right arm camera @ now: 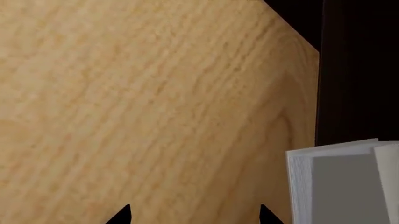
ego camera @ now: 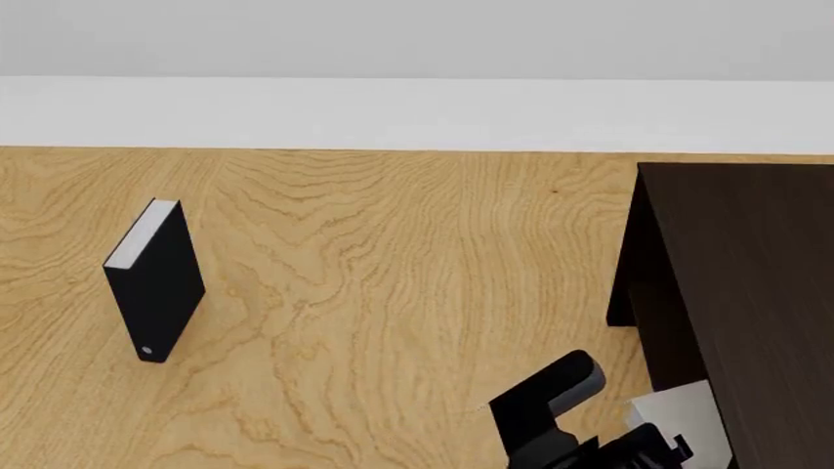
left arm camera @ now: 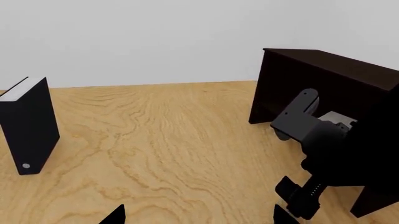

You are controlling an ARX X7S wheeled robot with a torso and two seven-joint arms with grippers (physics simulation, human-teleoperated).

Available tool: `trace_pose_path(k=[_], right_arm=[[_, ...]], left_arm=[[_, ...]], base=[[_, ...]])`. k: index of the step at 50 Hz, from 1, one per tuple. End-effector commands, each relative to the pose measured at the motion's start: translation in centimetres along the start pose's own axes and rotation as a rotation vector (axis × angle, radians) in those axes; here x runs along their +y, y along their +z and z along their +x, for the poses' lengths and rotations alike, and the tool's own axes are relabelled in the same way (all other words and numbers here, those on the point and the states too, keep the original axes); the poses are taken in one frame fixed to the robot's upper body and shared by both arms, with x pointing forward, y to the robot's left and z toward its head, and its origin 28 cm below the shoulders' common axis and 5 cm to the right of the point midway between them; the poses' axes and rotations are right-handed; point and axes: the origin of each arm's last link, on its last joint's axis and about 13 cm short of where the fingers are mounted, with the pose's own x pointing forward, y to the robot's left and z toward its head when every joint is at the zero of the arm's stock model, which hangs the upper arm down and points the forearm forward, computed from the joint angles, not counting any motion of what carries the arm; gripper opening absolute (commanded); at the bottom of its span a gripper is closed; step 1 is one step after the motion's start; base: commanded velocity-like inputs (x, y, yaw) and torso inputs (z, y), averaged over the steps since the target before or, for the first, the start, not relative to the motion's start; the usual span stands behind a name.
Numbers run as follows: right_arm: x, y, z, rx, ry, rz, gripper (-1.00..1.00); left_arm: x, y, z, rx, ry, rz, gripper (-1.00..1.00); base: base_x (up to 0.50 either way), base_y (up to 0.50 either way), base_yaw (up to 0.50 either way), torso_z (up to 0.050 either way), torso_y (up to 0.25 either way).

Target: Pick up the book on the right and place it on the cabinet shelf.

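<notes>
Grey, thick hardcover book (ego camera: 678, 415) lies at the surface's right edge, against the near-black wooden cabinet (ego camera: 743, 283). Right tool (right arm camera: 193, 217), tips apart, holds nothing; closing off-centre could push the book aside.

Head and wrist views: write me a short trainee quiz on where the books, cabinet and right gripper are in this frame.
1. True or false: the black book lies flat on the table.
2. In the right wrist view, the grey book is: A) between the fingertips of the right gripper; B) off to one side of the open gripper, next to the cabinet; C) out of view.
3. Fill in: in the head view the cabinet stands at the ___ side of the table.

Key: 1 false, it stands upright. 2 B. 3 right.
</notes>
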Motion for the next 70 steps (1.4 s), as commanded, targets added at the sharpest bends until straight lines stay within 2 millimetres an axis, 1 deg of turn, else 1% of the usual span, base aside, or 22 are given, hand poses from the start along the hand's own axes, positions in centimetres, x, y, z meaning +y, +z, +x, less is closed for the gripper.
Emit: trace_pose_path(k=[1, 19, 29, 60, 64, 70], right_arm=[[-1.5, 0.0, 1.0, -0.006, -0.116, -0.025, 1.00], [-1.6, -0.4, 2.3, -0.001, -0.113, 0.003, 1.00], [-1.9, -0.5, 2.6, 0.001, -0.116, 0.021, 1.00], [-3.4, -1.0, 3.0, 0.016, -0.119, 0.108, 1.00], [-3.7, -0.9, 2.8, 0.013, -0.120, 0.111, 1.00], [-3.5, -1.0, 2.7, 0.005, -0.112, 0.109, 1.00]], left_arm=[[0.0, 0.0, 0.0, -0.001, 0.001, -0.002, 1.00], [0.0, 0.1, -0.2, -0.003, 0.006, 0.001, 1.00], [0.0, 0.0, -0.2, -0.001, 0.004, 0.003, 1.00], [-0.1, 0.0, -0.3, -0.001, 0.005, 0.005, 1.00], [-0.1, 0.0, -0.3, 0.000, 0.004, 0.006, 1.00], [-0.1, -0.1, -0.3, 0.002, 0.002, 0.005, 1.00]], base=[[0.00, 0.00, 0.00, 0.000, 0.000], [0.00, 0.00, 0.00, 0.000, 0.000], [0.01, 0.00, 0.00, 0.000, 0.000], [0.01, 0.00, 0.00, -0.003, 0.000], [0.01, -0.01, -0.01, -0.002, 0.000], [0.00, 0.00, -0.01, -0.002, 0.000]])
